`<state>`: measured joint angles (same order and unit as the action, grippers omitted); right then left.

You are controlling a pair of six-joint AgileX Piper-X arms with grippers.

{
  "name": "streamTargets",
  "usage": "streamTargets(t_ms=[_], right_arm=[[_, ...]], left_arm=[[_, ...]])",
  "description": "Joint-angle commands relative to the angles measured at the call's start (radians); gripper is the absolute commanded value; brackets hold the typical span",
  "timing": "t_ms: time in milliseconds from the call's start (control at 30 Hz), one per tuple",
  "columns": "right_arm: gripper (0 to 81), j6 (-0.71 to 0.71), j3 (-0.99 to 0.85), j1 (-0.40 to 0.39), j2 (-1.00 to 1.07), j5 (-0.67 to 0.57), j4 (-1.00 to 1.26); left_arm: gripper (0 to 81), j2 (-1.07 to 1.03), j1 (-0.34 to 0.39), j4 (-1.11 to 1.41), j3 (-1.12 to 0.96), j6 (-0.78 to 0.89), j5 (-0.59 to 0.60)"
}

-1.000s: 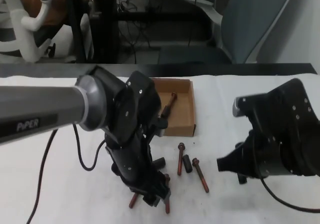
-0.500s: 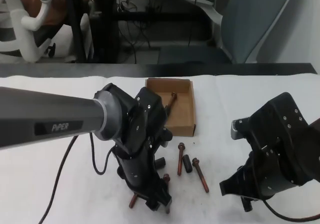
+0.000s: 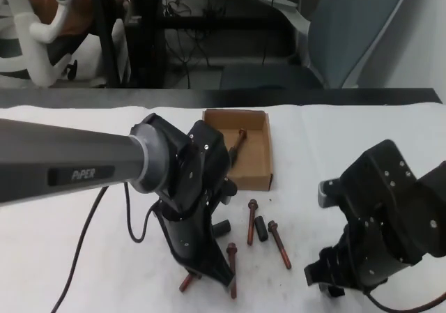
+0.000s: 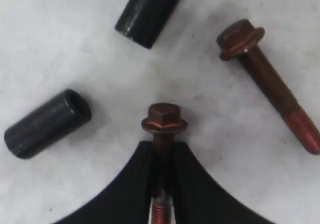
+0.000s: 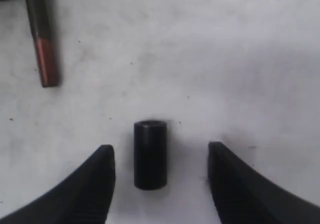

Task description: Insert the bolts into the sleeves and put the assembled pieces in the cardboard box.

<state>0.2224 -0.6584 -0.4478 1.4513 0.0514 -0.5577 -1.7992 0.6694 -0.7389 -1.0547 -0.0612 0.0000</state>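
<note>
Only one piece (image 3: 237,144) lies in the box (image 3: 255,182) (it seems assembled), while on the tabletop (image 3: 348,139) the left fingers (image 4: 131,184) are closed on a bolt (image 4: 164,120), the right fingers (image 5: 95,184) stand open around a sleeve (image 5: 150,154), and other bolts (image 3: 280,245) lie loose, so most work remains.

Copper-brown bolts (image 4: 163,121), black sleeves (image 5: 150,154)

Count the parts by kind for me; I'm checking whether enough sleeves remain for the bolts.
Bolts on the bench: 4, one gripped by the left gripper
Sleeves on the bench: 4
Assembled piece in the cardboard box: 1
Total: 9
</note>
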Motion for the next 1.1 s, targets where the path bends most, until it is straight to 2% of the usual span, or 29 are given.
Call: streamTargets(t_ms=[0,100,167,200,333,400,533,633,800,933,1000,1067], right_arm=[[54.6,0.004,-0.002,-0.001,0.031,-0.012,-0.015],[54.6,0.003,-0.002,-0.001,0.058,-0.034,-0.015],[50.1,0.003,-0.002,-0.001,0.077,-0.034,-0.015],[43.7,0.003,-0.002,-0.001,0.087,-0.034,-0.012],[8.7,0.0,-0.002,-0.001,0.105,-0.034,0.016],[0.3,0.001,-0.01,-0.001,0.105,-0.035,0.007],[0.6,0.001,-0.027,-0.001,0.081,-0.035,-0.023],[0.6,0.001,-0.02,-0.003,-0.023,-0.041,0.033],[0.6,-0.038,0.063,-0.043,-0.32,-0.103,0.252],[0.6,0.011,0.162,-0.104,-0.521,-0.102,0.454],[0.6,0.009,0.213,-0.135,-0.588,-0.129,0.566],[0.6,-0.046,0.256,-0.168,-0.625,-0.178,0.71]], left_arm=[[1.8,0.073,0.003,-0.036,0.011,0.009,0.0],[1.8,0.163,-0.01,-0.01,0.011,0.046,0.0],[1.8,0.216,-0.021,0.005,0.011,0.061,0.0],[1.8,0.244,-0.021,0.011,0.011,0.061,0.0],[1.8,0.327,-0.021,0.018,0.011,0.061,0.0],[1.8,0.347,-0.019,0.018,0.011,0.079,0.006],[1.8,0.393,-0.019,0.068,0.013,0.098,0.067],[1.8,0.449,-0.019,0.217,0.036,0.128,0.127],[1.8,0.596,-0.019,0.642,0.193,0.233,0.155],[1.8,0.672,-0.017,1.039,0.351,0.455,0.16],[1.8,0.674,-0.017,1.2,0.405,0.535,0.16],[1.8,0.664,-0.005,1.3,0.439,0.536,0.16]])
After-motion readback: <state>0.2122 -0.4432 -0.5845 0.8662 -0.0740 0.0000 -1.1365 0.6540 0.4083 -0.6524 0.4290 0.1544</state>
